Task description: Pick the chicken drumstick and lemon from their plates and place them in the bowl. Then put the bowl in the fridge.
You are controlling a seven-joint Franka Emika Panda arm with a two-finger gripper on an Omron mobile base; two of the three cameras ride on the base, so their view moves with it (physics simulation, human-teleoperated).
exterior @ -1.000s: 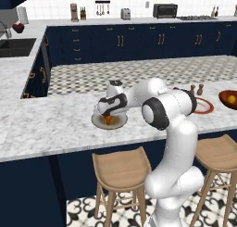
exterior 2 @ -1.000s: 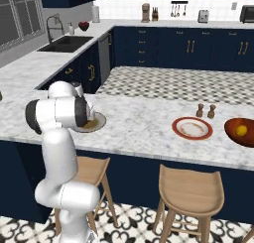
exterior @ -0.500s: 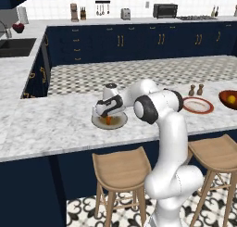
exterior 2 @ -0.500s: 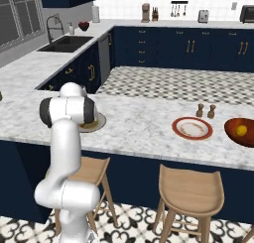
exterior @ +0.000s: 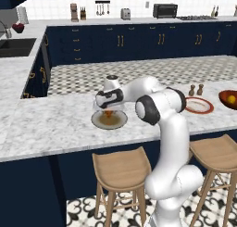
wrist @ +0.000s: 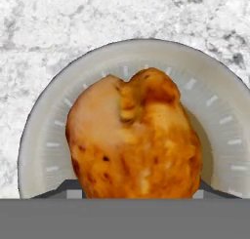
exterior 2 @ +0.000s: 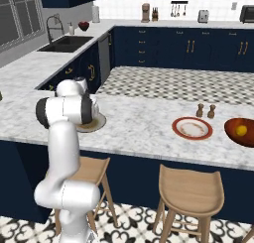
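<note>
The chicken drumstick (wrist: 132, 140), orange-brown and bulbous, is held just above the pale grey-green plate (wrist: 49, 126) on the marble island. My gripper (wrist: 134, 191) reaches down over it, a dark fingertip pressed against each side of the meat. From the left base view the gripper (exterior: 107, 109) hangs just above that plate (exterior: 99, 122), with the drumstick (exterior: 109, 114) under it. Far to the right, the lemon (exterior: 231, 99) sits inside the reddish-brown bowl (exterior: 224, 95). The white red-rimmed plate (exterior: 198, 105) is bare. The fridge is out of view.
Two small shakers (exterior: 192, 90) stand behind the red-rimmed plate. Wooden stools (exterior: 121, 163) are tucked under the island's near edge. A sink (exterior 2: 64, 42) is set in the counter at the back left, and navy cabinets line the far wall.
The hand has risen slightly from the pale plate and its fingers have lifted the drumstick. The arm's elbow has shifted slightly; plates and bowl have not moved.
</note>
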